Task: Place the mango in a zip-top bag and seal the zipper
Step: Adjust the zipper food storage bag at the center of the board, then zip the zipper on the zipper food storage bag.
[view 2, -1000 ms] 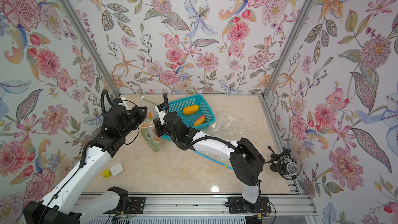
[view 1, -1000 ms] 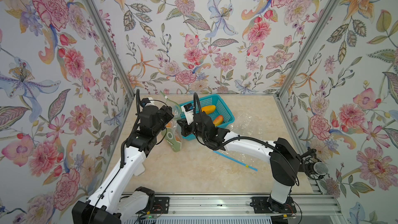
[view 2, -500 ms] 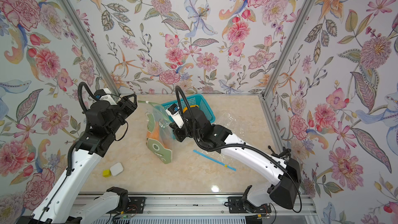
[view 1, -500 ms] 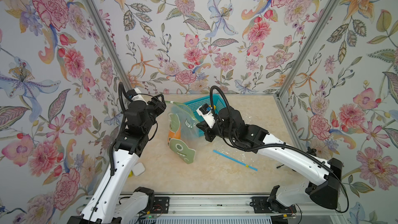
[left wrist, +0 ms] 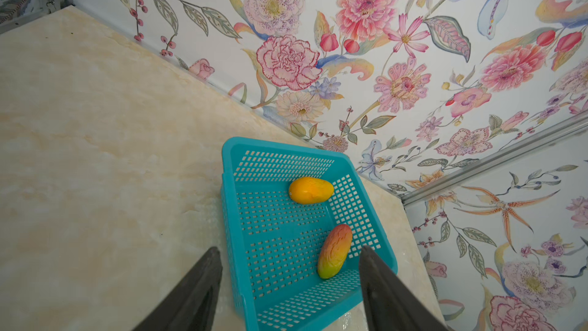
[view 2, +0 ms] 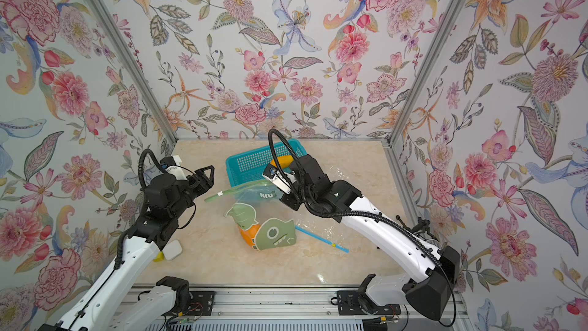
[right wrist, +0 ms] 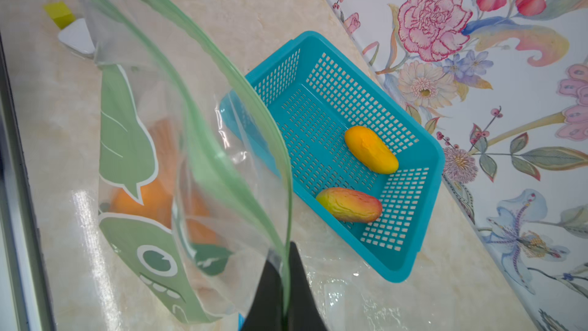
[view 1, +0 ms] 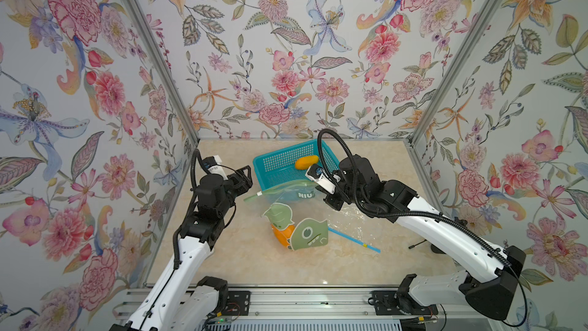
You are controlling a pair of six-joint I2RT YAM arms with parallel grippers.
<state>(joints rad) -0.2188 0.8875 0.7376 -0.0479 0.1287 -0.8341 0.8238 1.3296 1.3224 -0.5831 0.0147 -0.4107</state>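
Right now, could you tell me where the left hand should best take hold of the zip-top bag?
Probably the free end of the green zipper strip, approached from the left arm's own side. The right hand pinches the other end, so the strip stretches as a flat band towards the open left hand; close across its flat faces. The mango sits in the basket.
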